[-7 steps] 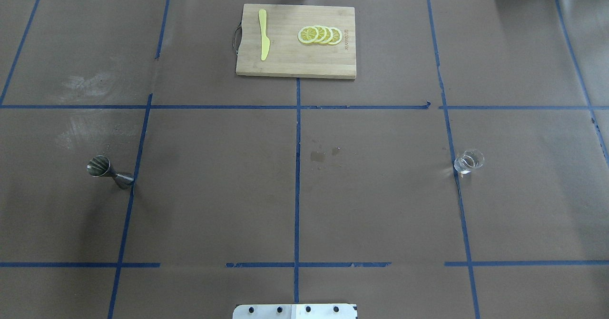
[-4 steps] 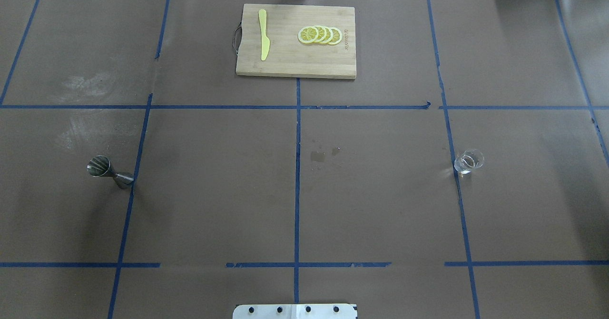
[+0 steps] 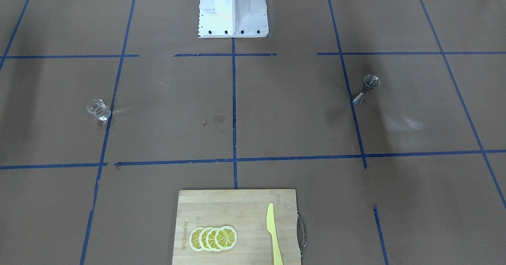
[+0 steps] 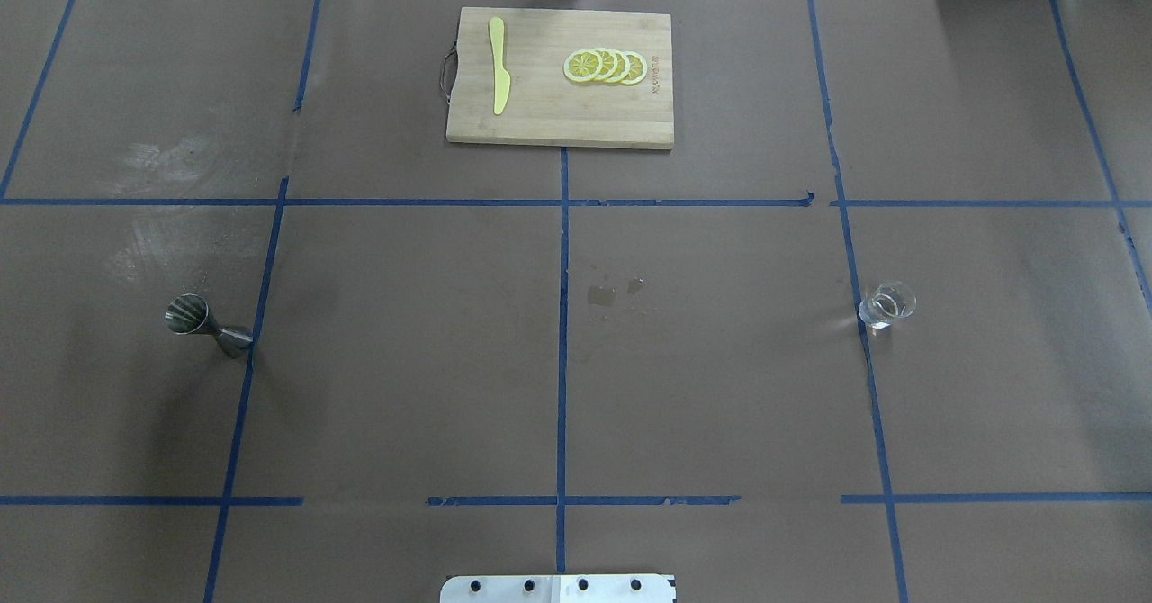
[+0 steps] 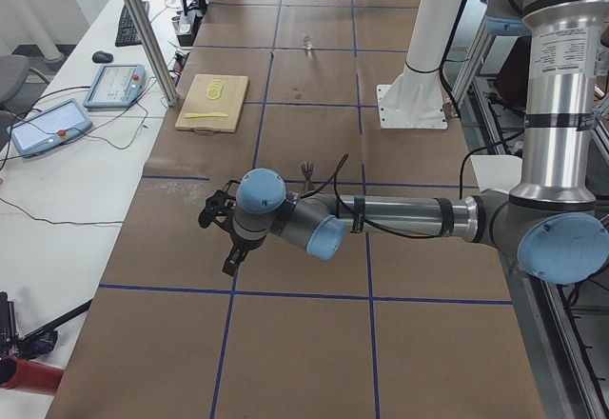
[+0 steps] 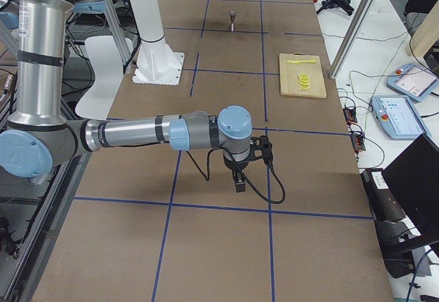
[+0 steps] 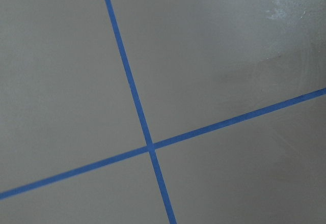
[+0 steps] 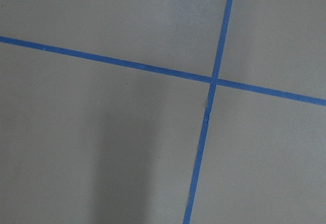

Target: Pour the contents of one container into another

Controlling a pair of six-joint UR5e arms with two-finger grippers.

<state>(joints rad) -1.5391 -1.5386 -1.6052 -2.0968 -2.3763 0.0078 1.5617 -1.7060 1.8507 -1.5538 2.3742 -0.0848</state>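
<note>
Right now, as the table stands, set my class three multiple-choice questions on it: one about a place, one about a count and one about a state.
1. Where does the yellow knife lie?
A. On the cutting board
B. On the bare paper
C. Across a blue tape line

2. How many lemon slices are there?
A. Two
B. Four
C. Six

3. How is the jigger placed?
A. Lying on its side
B. Held in a gripper
C. Standing upright

Answers:
1. A. In the overhead view the knife rests on the board's left part.
2. B. Four overlapping slices sit in a row.
3. C. It stands on one cone, and nothing is gripping it.
</note>
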